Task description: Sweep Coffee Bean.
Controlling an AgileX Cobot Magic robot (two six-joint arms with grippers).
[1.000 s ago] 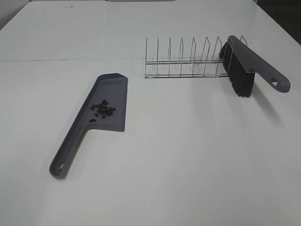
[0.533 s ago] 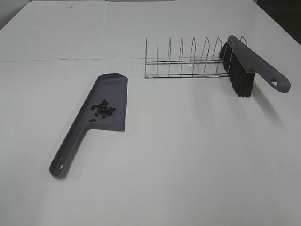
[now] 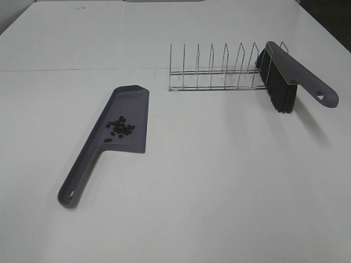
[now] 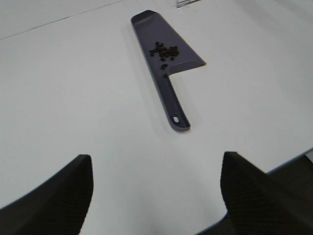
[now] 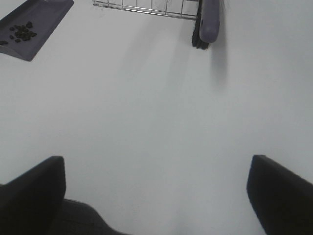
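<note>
My left gripper (image 4: 155,196) is partly open w/ nothing between the fingers (image 4: 54,196), hanging over bare white table (image 3: 219,181). Ahead of it, well apart, lies the grey dustpan (image 4: 168,66) flat on the table, handle end pointing back toward me, pan end farther off. The coffee bean (image 4: 165,51) cluster sits inside the pan part, a loose dark clump near where pan meets handle, one or two strays beside it.

My right gripper (image 5: 156,196) is spread wide, empty, over bare table too. Far ahead of it is the wire rack (image 5: 146,7), w/ the brush (image 5: 208,22) at the rack's end, grey handle sticking out toward me, black bristles under it. Off to that gripper's front-left I see the dustpan again w/ the beans in it.

In the exterior high view neither gripper shows; brush leans tilted against the rack's right end, dustpan well apart from the rack.
</note>
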